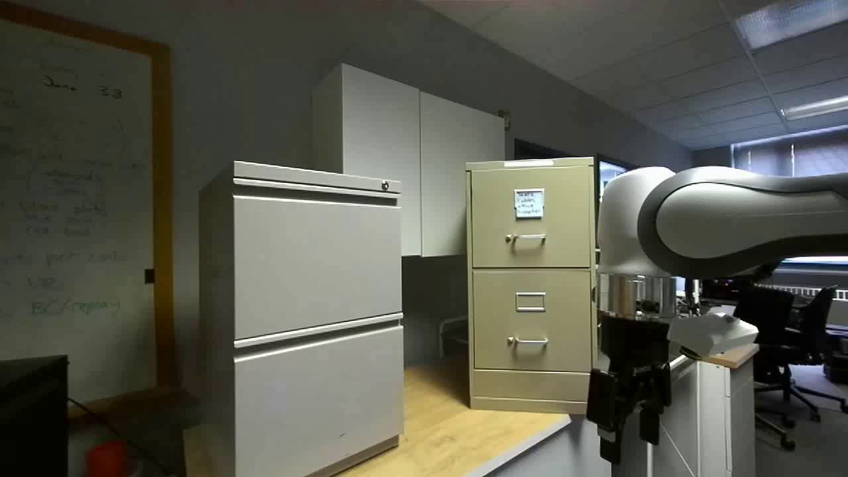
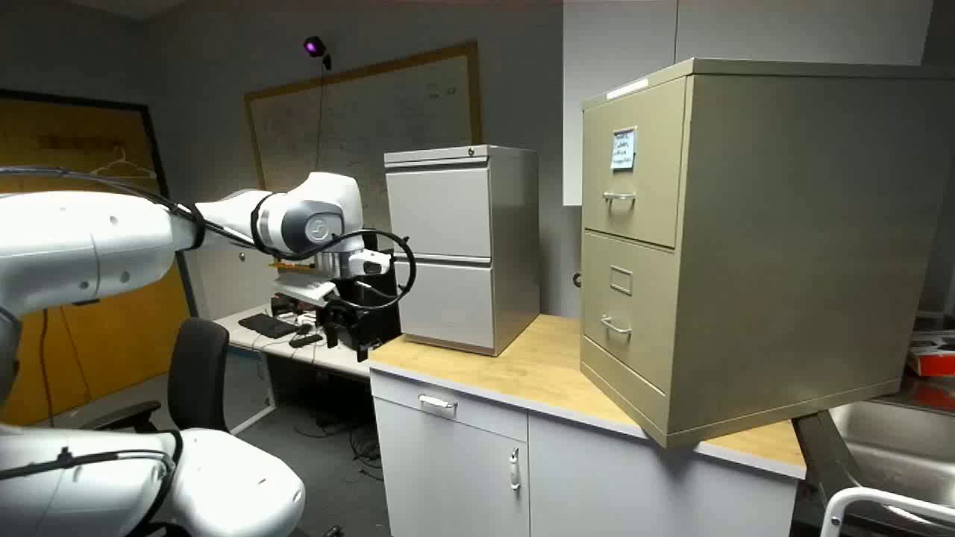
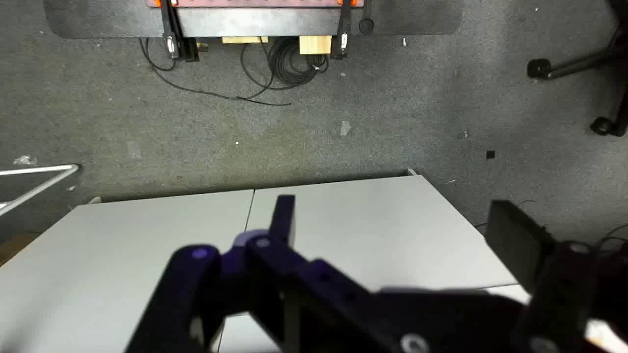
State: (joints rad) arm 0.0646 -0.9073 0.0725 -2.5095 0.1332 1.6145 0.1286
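While the gripper [image 1: 629, 436] hung free: its 2 fingers [image 3: 282, 220] stood wide apart and pointed downward; nothing was held, and nothing seemed touched.
Counter [image 2: 537, 358]: according to the wrist view, the fingers were outside its front edge, nearer, it seemed, to the end that carried the grey file cabinet [image 2: 440, 216].
Grey file cabinet: it stood upright close to the front corner of that end, both drawers [image 1: 318, 265] closed, with a lock [image 1: 385, 186] at its top.
Beige file cabinet [image 1: 490, 318]: it was upright toward the counter's end beside the sink [image 2: 895, 429], also closed; 1 lower corner seemed to pass beyond the front edge.
Gripper and front edge: in my judgement, slow and small moves were the right ones, with the fingers kept away from this edge and from the door handle [image 2: 515, 468]; their exact height against the counter top I could not tell, so it was wise to compare both exterior views.
Card [image 1: 529, 204] on the upper beige drawer: handwritten; I read "cables", "office" and "supplies", but the 1st line was not sure.
Lower label frame [image 1: 530, 302]: no writing could be read.
Whiteboard [image 1: 79, 232]: "VR" and "BC/replay" were readable; most other lines were too faint.
Cabinet fronts: no brand was legible.
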